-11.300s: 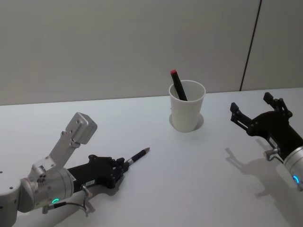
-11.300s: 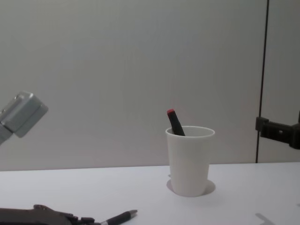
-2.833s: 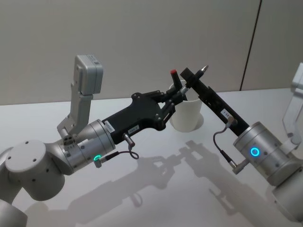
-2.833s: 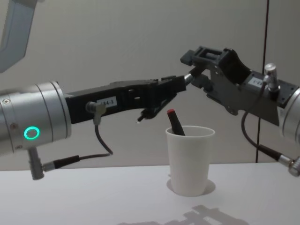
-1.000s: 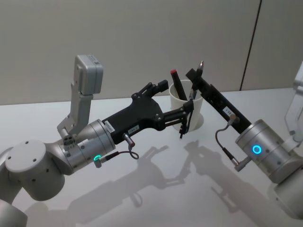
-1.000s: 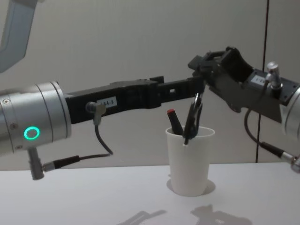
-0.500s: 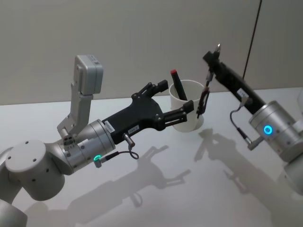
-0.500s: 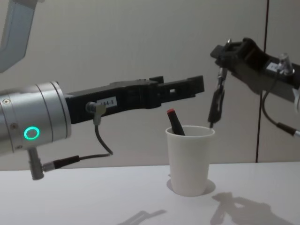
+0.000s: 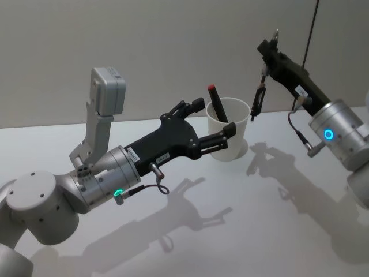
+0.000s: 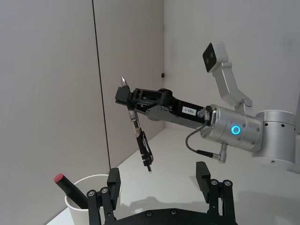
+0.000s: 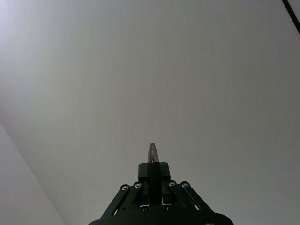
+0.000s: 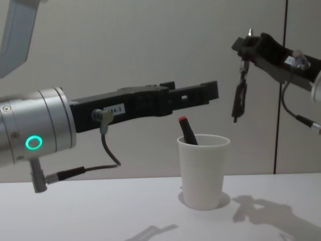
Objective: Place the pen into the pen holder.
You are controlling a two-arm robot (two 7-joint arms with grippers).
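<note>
The right gripper point(image 12: 247, 46), raised, pinches the slim black pen point(image 12: 238, 99) by its silver tip; the pen dangles just above and right of the white paper cup pen holder point(image 12: 203, 170). The left gripper point(image 9: 209, 124), fingers spread and empty, hovers beside the cup holding a red-capped black marker point(image 9: 217, 103).

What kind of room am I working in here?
Probably a bare test room or lab: a plain white table, blank grey walls with one dark seam, and a single paper cup set out as the pen holder.
</note>
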